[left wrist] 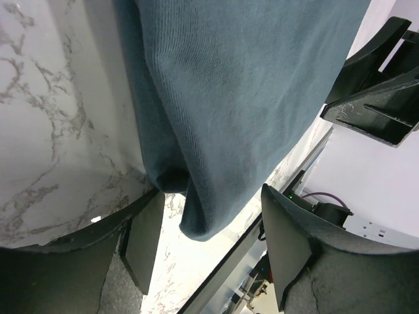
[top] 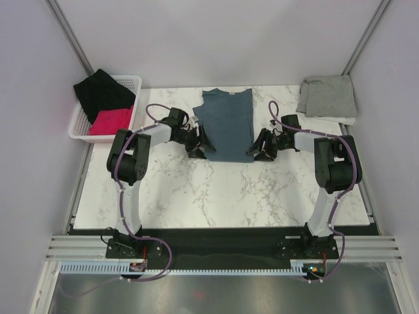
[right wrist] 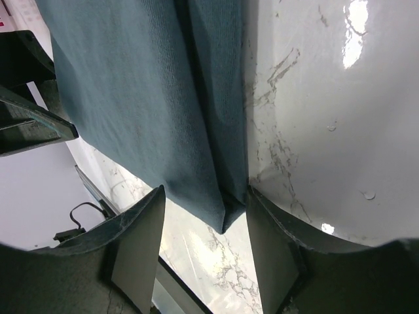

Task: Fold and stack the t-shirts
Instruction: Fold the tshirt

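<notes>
Left gripper (left wrist: pixel 211 196): open, jaws straddled slate-blue t-shirt (top: pixel 226 124) near-left hem corner
Right gripper (right wrist: pixel 206 193): open, straddled its near-right corner
Slate-blue t-shirt: lay narrow-folded, mid tabletop (top: pixel 216 190)
Grey t-shirt (top: pixel 327 97): folded, far-right tabletop corner

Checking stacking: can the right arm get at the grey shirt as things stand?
Probably yes: bare table lies between the right claw and the grey shirt, though the claw straddles the blue shirt's corner.

A white table top with grey marble veins (top: pixel 216 196) stands between plain pale lilac walls (top: pixel 216 39). Slanted aluminium posts (top: pixel 71 36) rise behind its far corners. Along its near edge lie a black strip (top: pixel 222 239) and silver aluminium rails (top: pixel 72 248). The light is soft and even.
</notes>
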